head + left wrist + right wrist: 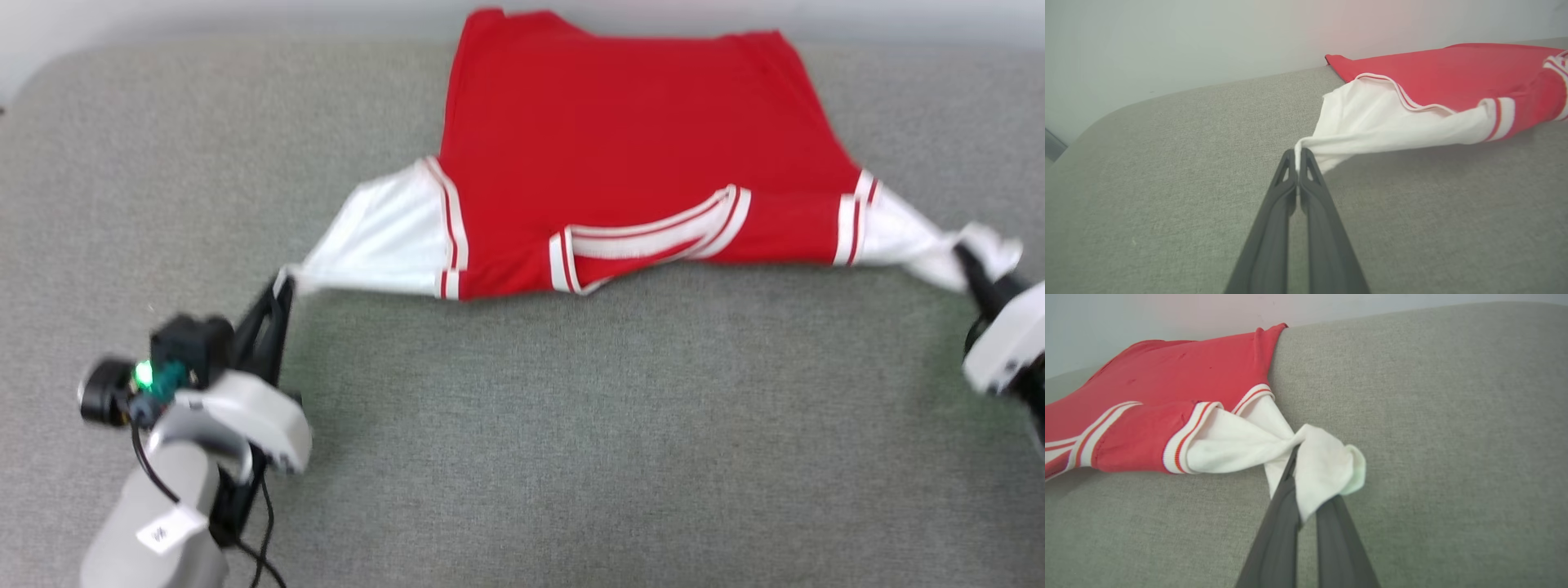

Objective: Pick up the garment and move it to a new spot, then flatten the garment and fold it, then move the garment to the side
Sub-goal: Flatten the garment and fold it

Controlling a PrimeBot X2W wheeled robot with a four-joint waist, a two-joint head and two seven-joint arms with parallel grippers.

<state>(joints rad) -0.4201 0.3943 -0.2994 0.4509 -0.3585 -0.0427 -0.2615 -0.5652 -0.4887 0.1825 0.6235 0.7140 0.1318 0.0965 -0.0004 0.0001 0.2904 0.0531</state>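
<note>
Head view, nearest first: the left arm's pale forearm (155,523) sits low left, with a green light (144,376) lit on the wrist. The left gripper (283,286) reaches up from there, pinched together on the tip of the white sleeve on its side (375,237). The left wrist view confirms it: both dark fingers (1312,192) are closed with a thin fold of white cloth caught between the tips. That sleeve is pulled to a taut point and lifted off the surface, shadow under it.

The right gripper (967,260) is at the right edge, roughly level with the left, clamped on the other white sleeve (906,237). In the right wrist view the sleeve end is bunched and twisted around the fingers (1278,522). A flap is draped over one of them, and the tips are buried in cloth.

The red jersey T-shirt (620,139) spans between the two grippers on the grey fabric surface (571,425), stretched sideways. Its collar (653,237), with white-and-red striped trim, is on the near edge, towards the robot. The near edge dips slightly in the middle, with a soft shadow below it. There are striped bands where each sleeve meets the red.

A plain red face is up and the body lies mostly flat with shallow creases. The hem is at the far end, reaching the back edge of the surface. Its left corner overlaps the line where the surface meets the pale wall (1167,41).
</note>
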